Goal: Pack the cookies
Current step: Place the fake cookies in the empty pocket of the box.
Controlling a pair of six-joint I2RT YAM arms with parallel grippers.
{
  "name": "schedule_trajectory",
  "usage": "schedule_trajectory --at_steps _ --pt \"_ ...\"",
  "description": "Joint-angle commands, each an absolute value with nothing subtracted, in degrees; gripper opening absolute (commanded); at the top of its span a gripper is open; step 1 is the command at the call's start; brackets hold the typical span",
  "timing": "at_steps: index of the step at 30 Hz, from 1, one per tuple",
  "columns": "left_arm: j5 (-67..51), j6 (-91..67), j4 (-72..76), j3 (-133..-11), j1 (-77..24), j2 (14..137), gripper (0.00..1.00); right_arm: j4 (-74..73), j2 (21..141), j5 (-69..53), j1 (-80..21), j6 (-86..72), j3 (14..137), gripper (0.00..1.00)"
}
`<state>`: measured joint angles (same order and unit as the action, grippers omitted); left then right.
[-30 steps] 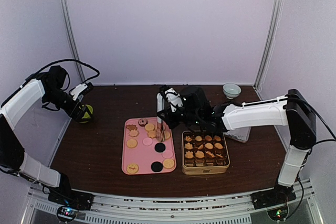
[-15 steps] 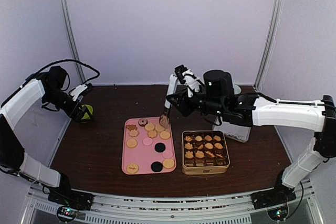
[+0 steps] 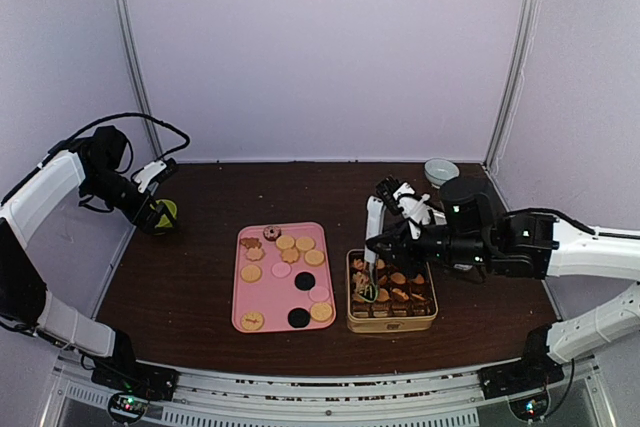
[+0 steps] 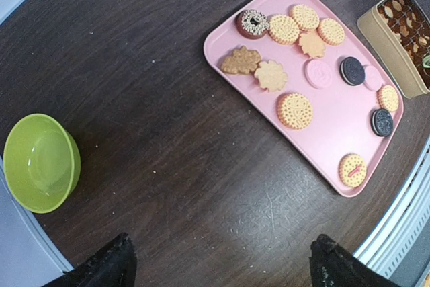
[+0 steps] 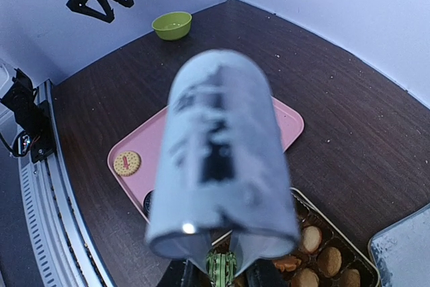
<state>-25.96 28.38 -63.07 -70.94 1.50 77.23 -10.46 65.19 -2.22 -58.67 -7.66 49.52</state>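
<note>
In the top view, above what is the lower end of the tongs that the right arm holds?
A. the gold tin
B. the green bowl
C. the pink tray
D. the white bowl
A: the tongs in the right end effector point down into the left side of the gold tin.

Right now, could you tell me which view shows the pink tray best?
Left wrist: the whole pink tray is close and unobstructed. Top external shows it whole but small; in right wrist a blurred grey object covers most of it.
</note>
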Motion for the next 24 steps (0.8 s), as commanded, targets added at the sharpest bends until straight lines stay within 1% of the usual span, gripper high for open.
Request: schedule_trajectory --at_steps 1,8,12,14,18,24 --pt "-27.02 28.93 -63.1 -72.33 1.54 76.64 0.93 -11.88 62.36 0.35 -60.08 -9.34 49.08 0.0" --pt "-26.98 28.86 -63.11 -72.18 1.57 76.64 0.92 -10.15 64.06 0.41 -61.24 -10.23 48.69 0.0" --pt "-26.84 28.98 -63.1 -72.07 1.58 76.55 0.93 -8.75 65.55 0.54 -61.46 -10.46 48.89 0.07" --pt "-26.66 29.02 -63.1 -72.07 1.53 76.47 0.93 -8.22 66.11 0.77 -61.53 -10.37 49.02 0.13" --pt "-26.71 29.09 -62.95 -72.16 1.57 76.46 0.93 -8.02 66.55 1.24 -61.71 -10.03 49.5 0.2" --pt "-27.07 29.09 -62.99 -72.11 1.54 76.55 0.93 -8.82 65.98 2.31 -61.76 -8.91 50.57 0.26"
